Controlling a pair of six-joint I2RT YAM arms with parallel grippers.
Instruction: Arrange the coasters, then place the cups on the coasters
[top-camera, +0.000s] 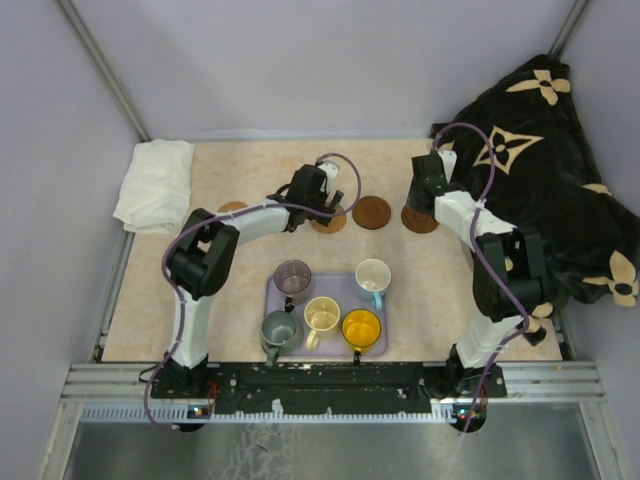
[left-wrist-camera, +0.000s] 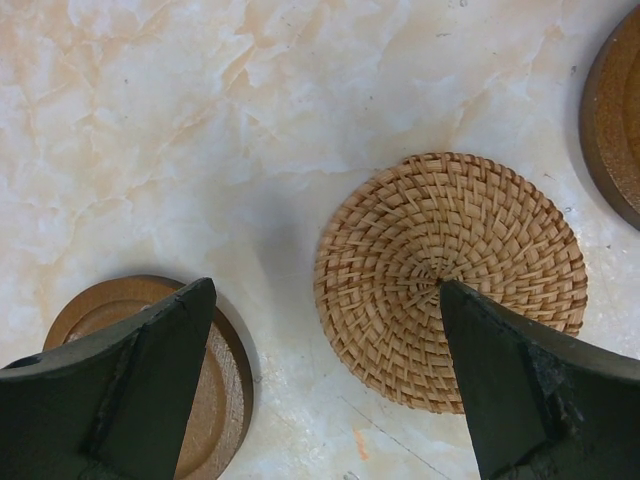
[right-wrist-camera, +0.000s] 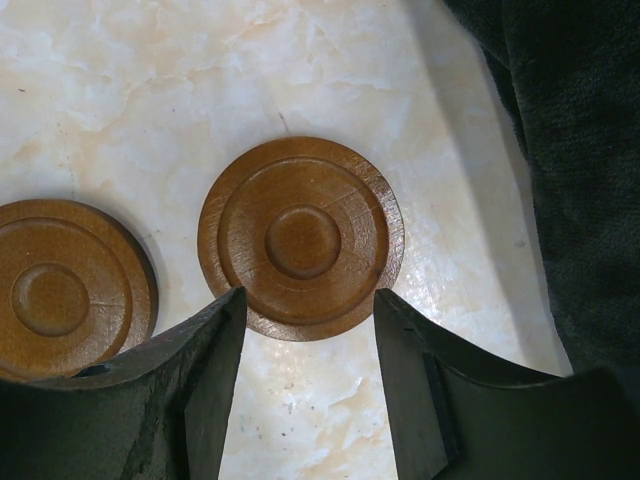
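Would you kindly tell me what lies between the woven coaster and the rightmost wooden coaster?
One more wooden coaster, lying flat on the table and touching neither of them; the top view shows it.

Your left arm rises from the table's near edge, folds at the elbow and reaches in toward the middle of the far half. Its left gripper points down, jaws spread wide. Your right arm bends likewise, reaching toward the far right. The right gripper faces down, jaws partway apart.
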